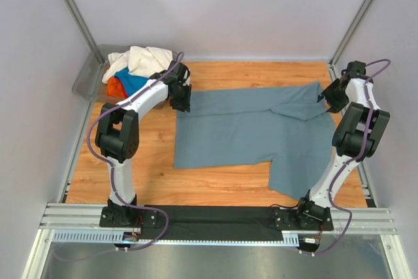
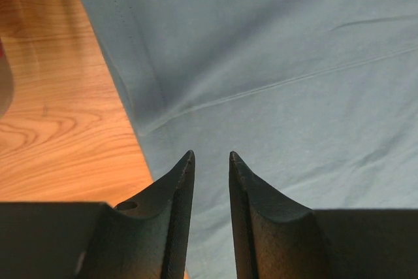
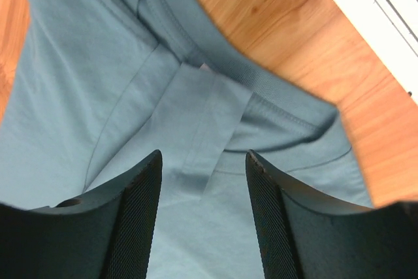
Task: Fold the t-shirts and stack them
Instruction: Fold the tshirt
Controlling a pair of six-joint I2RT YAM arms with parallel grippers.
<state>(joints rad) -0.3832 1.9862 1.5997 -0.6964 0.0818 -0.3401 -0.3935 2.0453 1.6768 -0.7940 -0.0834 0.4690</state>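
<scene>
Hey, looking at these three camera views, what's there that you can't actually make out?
- Top view: the cream-white shirt covers much of the bin, so how many shirts lie beneath is hidden.
- Top view: the right arm hides the grey-blue shirt's near right edge.
- Left wrist view: whether the left pincer touches the cloth is unclear.
- Right wrist view: the same goes for the right pincer.

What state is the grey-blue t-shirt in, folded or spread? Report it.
Mostly spread, one part folded. The grey-blue t-shirt lies flat on the table, with its far right portion doubled over itself.
</scene>
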